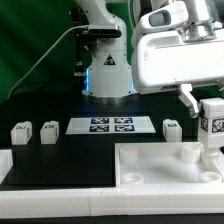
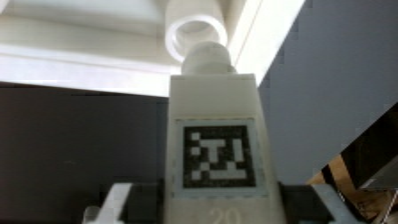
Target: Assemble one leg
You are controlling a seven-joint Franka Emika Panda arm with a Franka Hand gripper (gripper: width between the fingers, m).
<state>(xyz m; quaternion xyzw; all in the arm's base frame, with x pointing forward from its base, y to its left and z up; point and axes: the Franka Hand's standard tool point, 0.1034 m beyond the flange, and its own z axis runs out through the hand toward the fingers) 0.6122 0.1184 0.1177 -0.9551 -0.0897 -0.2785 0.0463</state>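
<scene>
My gripper [image 1: 205, 106] is shut on one leg [image 1: 212, 122], a stubby white block with a black-and-white tag, and holds it upright at the exterior view's right. The leg's lower end is above the near right corner of the large white panel [image 1: 150, 172]. In the wrist view the leg [image 2: 217, 120] sits between my two fingers [image 2: 128, 202], and its far end is just above a round white collar [image 2: 196, 35] on the panel. It is not seated there yet. Three more legs stand on the table: two on the left [image 1: 20, 131] [image 1: 49, 129] and one on the right [image 1: 171, 128].
The marker board [image 1: 110, 125] lies between the loose legs, in front of the arm's base [image 1: 108, 70]. Another white part [image 1: 5, 165] shows at the exterior view's lower left edge. A black cable runs across the back left.
</scene>
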